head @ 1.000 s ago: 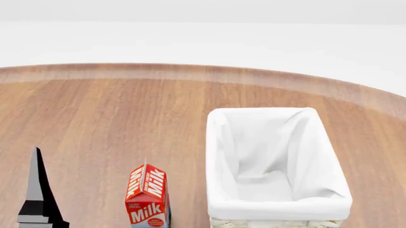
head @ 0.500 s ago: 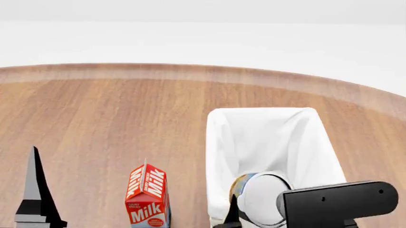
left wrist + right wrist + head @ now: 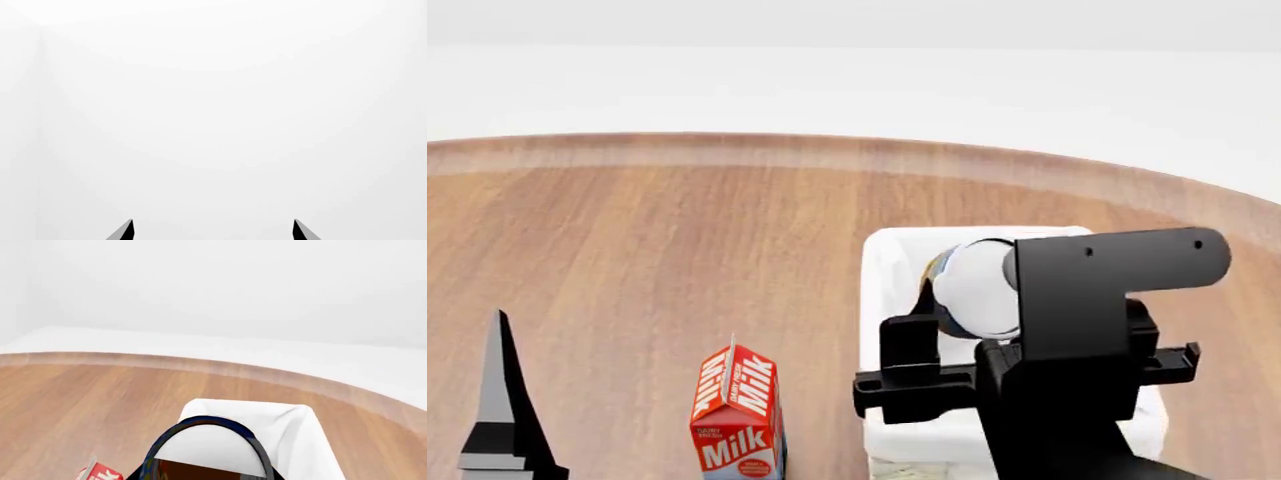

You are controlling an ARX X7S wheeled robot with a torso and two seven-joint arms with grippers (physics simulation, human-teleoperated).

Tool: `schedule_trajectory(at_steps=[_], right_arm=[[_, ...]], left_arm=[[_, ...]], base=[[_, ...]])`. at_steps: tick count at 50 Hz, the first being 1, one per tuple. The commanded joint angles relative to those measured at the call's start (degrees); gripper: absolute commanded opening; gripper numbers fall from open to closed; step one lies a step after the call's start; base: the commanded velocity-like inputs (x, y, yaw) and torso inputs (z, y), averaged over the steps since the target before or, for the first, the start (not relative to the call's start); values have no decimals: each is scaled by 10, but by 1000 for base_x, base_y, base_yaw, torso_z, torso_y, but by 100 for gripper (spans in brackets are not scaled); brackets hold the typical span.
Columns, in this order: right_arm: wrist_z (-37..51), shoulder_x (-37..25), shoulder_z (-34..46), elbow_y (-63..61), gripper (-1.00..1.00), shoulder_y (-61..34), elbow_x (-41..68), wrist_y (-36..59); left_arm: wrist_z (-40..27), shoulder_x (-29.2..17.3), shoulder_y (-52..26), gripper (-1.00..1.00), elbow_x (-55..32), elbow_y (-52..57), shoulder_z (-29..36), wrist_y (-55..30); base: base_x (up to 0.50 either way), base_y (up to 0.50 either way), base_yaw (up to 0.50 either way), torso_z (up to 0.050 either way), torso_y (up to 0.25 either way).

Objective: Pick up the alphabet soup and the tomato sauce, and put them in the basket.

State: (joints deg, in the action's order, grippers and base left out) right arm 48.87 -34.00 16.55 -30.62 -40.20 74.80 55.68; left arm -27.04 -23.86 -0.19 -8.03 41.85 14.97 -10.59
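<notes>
Right hand (image 3: 961, 300), a black blocky unit on a black arm, sits over the large rectangular cream wicker basket with white cloth lining (image 3: 881, 260), seen from the head view above the basket's middle. It is closed around a small cylindrical can with a blue label and pale silvery top, the alphabet soup (image 3: 972, 288); the can lies tipped, its silvery end facing the head camera, a sliver of blue and orange label showing at its left edge. The can hangs above the basket's lined interior, clear of the rim. In the right wrist view the same can (image 3: 207, 452) fills the lower centre as a dark blue curved edge with a pale face, and beyond it the white lining of the basket (image 3: 293, 425) spreads over the brown wood-grain worktop (image 3: 80, 405). Left hand (image 3: 212, 231) shows in its own wrist view only as two dark fingertips well apart, nothing between them, facing blank white background. In the head view a single black pointed finger of that hand (image 3: 501, 400) stands at the lower left, above the worktop (image 3: 694, 230). A red-and-white milk carton (image 3: 737, 412) stands upright on the worktop, just left of the basket and apart from it. The tomato sauce is in none of the views.
</notes>
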Motion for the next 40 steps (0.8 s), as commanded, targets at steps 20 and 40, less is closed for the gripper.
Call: schedule_trajectory(at_steps=[20, 40], right_arm=[[-201, 103, 130, 335, -100, -157, -229, -81], [-281, 151, 151, 543, -100, -205, -279, -145]], left_arm=[[-3, -2, -3, 100, -3, 1, 4, 0], [-5, -7, -4, 100, -7, 8, 2, -4]], base=[[0, 0, 0, 0, 1], [0, 0, 0, 1, 1]])
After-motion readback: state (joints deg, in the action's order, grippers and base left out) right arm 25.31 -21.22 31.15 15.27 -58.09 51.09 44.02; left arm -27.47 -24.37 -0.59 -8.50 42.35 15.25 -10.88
